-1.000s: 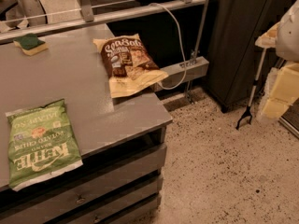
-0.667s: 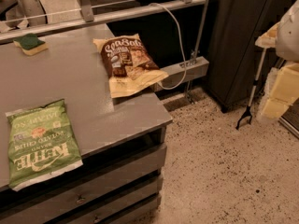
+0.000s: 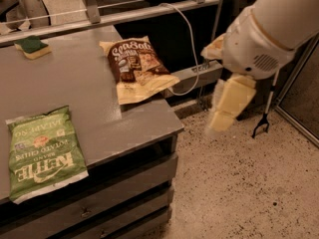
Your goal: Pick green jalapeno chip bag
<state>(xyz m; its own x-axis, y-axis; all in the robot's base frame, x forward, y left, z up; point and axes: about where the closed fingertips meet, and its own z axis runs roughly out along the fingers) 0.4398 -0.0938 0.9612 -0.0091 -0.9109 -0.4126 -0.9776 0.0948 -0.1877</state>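
The green jalapeno chip bag (image 3: 42,153) lies flat on the grey table (image 3: 84,78) at its front left corner, its white "Kettle" lettering upside down to me. My gripper (image 3: 227,106) hangs from the white arm at the right. It is off the table's right edge, above the floor, far right of the green bag, touching nothing.
A brown-and-cream Sea Salt chip bag (image 3: 135,66) lies at the table's right edge, partly overhanging. A green-and-yellow sponge (image 3: 32,46) sits at the back left. A white cable (image 3: 192,44) loops behind the table. A black grabber tool (image 3: 264,123) stands on the speckled floor at the right.
My arm has swung in from the right edge of the view toward the table and now fills the upper right. The bags and the sponge have not moved.
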